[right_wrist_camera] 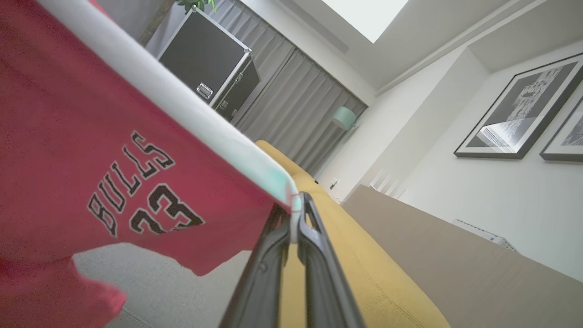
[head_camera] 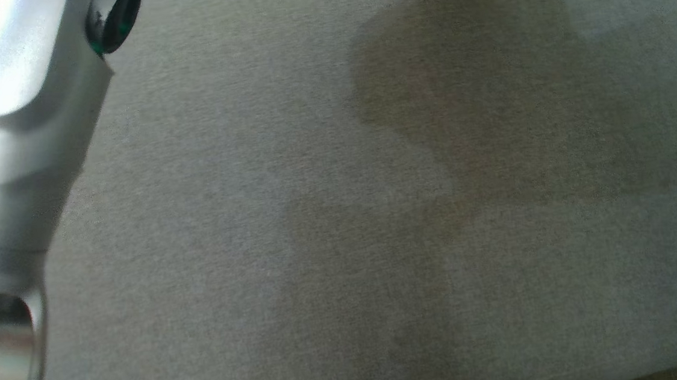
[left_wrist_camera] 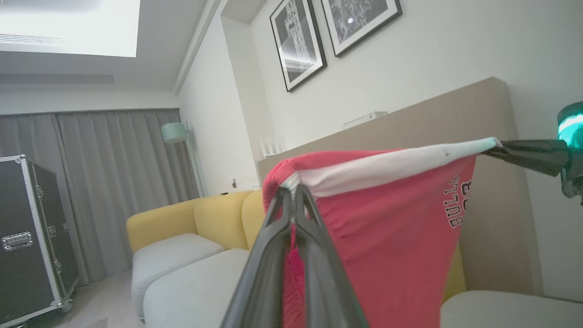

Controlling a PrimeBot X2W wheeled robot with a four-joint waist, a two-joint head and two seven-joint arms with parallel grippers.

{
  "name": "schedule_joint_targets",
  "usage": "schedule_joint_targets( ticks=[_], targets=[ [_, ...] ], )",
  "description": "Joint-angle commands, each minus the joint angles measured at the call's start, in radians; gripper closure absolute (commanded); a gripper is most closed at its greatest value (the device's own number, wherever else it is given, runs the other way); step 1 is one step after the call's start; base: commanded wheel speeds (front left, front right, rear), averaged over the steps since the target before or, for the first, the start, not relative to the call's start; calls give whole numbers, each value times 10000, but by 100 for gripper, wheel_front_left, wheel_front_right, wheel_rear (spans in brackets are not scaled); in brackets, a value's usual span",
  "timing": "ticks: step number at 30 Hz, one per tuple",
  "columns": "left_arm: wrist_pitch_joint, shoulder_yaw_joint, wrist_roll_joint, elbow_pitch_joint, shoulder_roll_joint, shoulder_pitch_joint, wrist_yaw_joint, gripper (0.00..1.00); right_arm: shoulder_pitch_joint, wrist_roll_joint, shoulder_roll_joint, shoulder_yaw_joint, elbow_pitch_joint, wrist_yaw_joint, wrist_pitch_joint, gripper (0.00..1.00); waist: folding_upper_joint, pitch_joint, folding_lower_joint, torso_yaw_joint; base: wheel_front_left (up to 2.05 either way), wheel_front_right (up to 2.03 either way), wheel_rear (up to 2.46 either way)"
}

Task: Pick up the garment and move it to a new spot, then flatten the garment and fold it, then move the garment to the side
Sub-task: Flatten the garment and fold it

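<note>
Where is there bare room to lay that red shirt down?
The grey surface is bare everywhere right of the pale forearm, which crowds its left edge. The sofa's grey seat cushions, between black case and garment, look free too.

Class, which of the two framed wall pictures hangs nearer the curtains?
The left framed picture in the left wrist view; the other picture hangs beyond it.

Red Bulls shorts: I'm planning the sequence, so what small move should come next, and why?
Probably lower both arms together, keeping their spacing. The left gripper and right gripper are each shut on an end of the white side stripe, so the red Bulls shorts hang stretched in the air, and the grey fabric surface in the head view offers room to lay them flat.
</note>
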Motion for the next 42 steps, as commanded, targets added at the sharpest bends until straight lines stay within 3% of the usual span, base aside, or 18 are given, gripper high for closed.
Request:
schedule_joint_targets(
  ticks=[1, 7, 11, 20, 27, 32, 36, 42],
  targets=[
    [-32, 601, -112, -366, 268, 51, 19, 100, 116, -81, -245, 36, -396, -7, -30, 100, 0, 74, -2, -185, 0, 0, 0],
    [-35, 716, -406, -1045, 237, 2174, 17, 100, 2110, 301, -627, 480, -946, -7, -30, 100, 0, 181, -2, -284, 0, 0, 0],
    [-36, 672, -303, -1665, 104, 3623, 17, 100, 3612, 592, -709, 225, -1230, -7, -30, 100, 0, 167, -2, -234, 0, 0, 0],
    [-37, -911, 622, -2733, 87, 7892, 16, 100, 8300, 506, -278, -1657, -2708, -7, -7, 100, 0, -828, -2, -199, 0, 0, 0],
    [-37, -1545, 381, -2672, 268, 10218, 16, 100, 11648, 271, -102, -2892, -4647, -7, 643, 100, 0, -1837, -2, -346, 0, 0, 0],
    [-37, -2064, -392, -3153, 364, 10778, 16, 100, 13947, 268, -62, -4130, -6924, -7, 1726, 100, 0, -2038, -2, -109, 0, 0, 0],
    [-37, -1922, -817, -3510, 216, 10520, 16, 100, 14148, 433, -354, -4569, -7410, -7, 2221, 100, 0, -1900, -2, 135, 0, 0, 0],
    [-37, -1858, -1401, -3694, -213, 9536, 16, 100, 12987, 778, -1137, -4260, -6879, -7, 2810, 100, 0, -1445, -2, 634, 0, 0, 0]
  ],
)
